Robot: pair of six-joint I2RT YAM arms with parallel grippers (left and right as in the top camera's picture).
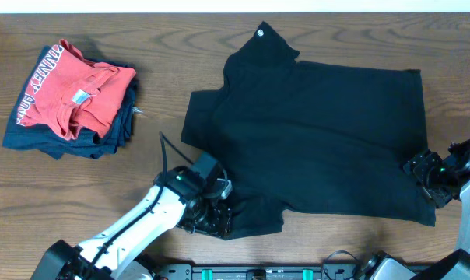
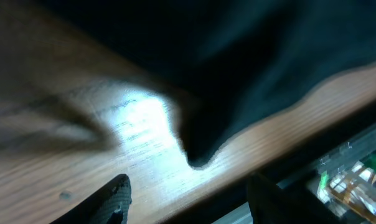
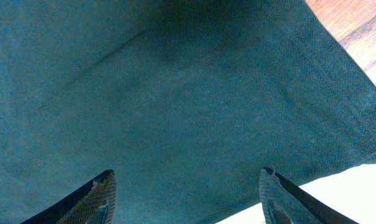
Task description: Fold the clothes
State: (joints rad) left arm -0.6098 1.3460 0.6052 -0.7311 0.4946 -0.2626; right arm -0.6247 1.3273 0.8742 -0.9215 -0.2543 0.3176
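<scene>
The black T-shirt point(image 1: 313, 148) lies spread on the wooden table, its small round white tag point(image 1: 260, 33) at the top corner. My left gripper point(image 1: 212, 218) sits at the shirt's lower left sleeve. In the left wrist view its jaws point(image 2: 188, 202) stand open over bare wood, and a dark fold tip of the shirt point(image 2: 200, 149) lies just ahead of them. My right gripper point(image 1: 426, 175) is at the shirt's lower right corner. In the right wrist view it point(image 3: 185, 196) is open, with the shirt's hemmed edge point(image 3: 337, 124) spread flat between and beyond its fingers.
A red shirt with white lettering point(image 1: 75, 89) lies on a folded navy garment point(image 1: 33, 140) at the far left. The table's front edge and a metal rail point(image 1: 258, 272) run just on my side of the left gripper; the edge also shows in the left wrist view point(image 2: 337, 155).
</scene>
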